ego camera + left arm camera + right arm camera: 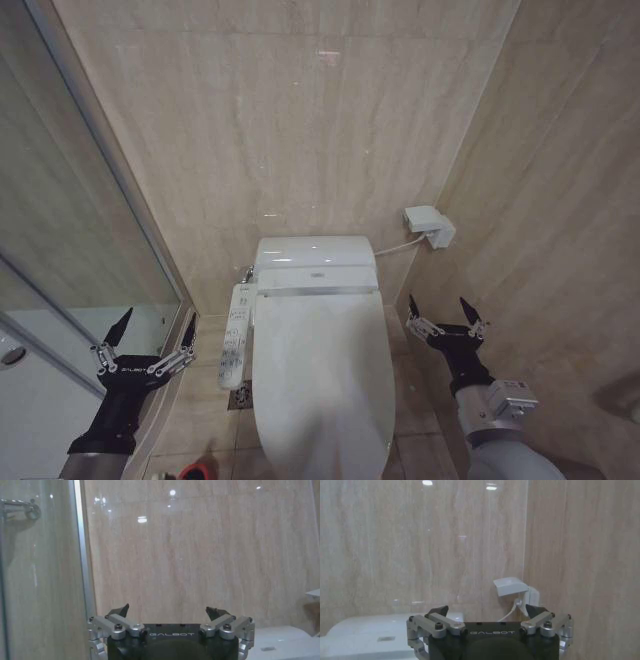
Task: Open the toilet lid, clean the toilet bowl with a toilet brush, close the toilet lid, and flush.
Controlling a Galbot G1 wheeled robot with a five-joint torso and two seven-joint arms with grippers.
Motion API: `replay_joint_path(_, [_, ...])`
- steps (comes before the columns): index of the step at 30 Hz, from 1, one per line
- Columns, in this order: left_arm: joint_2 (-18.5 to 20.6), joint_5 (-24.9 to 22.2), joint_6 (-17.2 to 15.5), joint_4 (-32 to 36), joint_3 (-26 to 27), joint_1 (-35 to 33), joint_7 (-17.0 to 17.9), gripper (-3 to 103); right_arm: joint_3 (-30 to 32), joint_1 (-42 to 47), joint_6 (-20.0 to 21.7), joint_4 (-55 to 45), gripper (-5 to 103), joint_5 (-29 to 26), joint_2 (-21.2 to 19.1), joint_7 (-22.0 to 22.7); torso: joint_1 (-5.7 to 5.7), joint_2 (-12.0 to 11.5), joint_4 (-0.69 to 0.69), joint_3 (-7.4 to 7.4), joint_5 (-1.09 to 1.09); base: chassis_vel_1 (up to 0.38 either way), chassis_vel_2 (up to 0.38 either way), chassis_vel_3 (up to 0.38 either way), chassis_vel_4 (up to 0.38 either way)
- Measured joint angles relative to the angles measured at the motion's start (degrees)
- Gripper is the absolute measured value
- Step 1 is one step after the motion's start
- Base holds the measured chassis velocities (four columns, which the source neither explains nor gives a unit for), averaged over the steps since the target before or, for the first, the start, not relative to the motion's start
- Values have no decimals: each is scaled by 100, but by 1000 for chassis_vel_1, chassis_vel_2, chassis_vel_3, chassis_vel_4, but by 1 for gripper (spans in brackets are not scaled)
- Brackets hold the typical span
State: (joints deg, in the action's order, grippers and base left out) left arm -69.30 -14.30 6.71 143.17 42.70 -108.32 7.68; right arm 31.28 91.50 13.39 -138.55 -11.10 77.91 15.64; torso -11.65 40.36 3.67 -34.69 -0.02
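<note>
Head view: toilet lid (320,370) down; left gripper (155,330) left of lid, right gripper (447,314) right of lid, both spread wide, empty.

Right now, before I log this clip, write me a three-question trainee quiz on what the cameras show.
1. True or false: the toilet lid is down.
2. What state are the left gripper and right gripper in? A) both open and empty B) left holds the brush C) right grips the lid
3. Fill in: the control panel sits on the robot's ____ side of the toilet.

Key: 1 true, the lid covers the bowl. 2 A, each hangs beside the toilet with fingers spread, holding nothing. 3 left, beside the glass shower door.
</note>
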Motion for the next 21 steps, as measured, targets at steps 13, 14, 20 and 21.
replay_joint_path(13, [4, -5, -5, -5, 0, 2, 5, 100, 0, 0, 0, 0, 100, 0, 0, 0, 2, 0, 0, 0, 0, 211, -230, -231, 231])
replay_joint_path(14, [4, -5, -5, -5, 0, 2, 5, 100, 0, 0, 0, 0, 100, 0, 0, 0, 2, 0, 0, 0, 0, 307, -304, -284, 301])
replay_joint_path(20, [4, -7, -7, -7, -1, 2, 6, 100, 0, 1, 0, 0, 100, 0, -1, 0, 3, 1, 0, 1, 3, 348, -340, -330, 336])
replay_joint_path(21, [4, -7, -7, -7, -1, 2, 6, 100, 0, 1, 0, 0, 100, 0, 0, 0, 4, 1, 0, 1, 9, 373, -381, -357, 359])
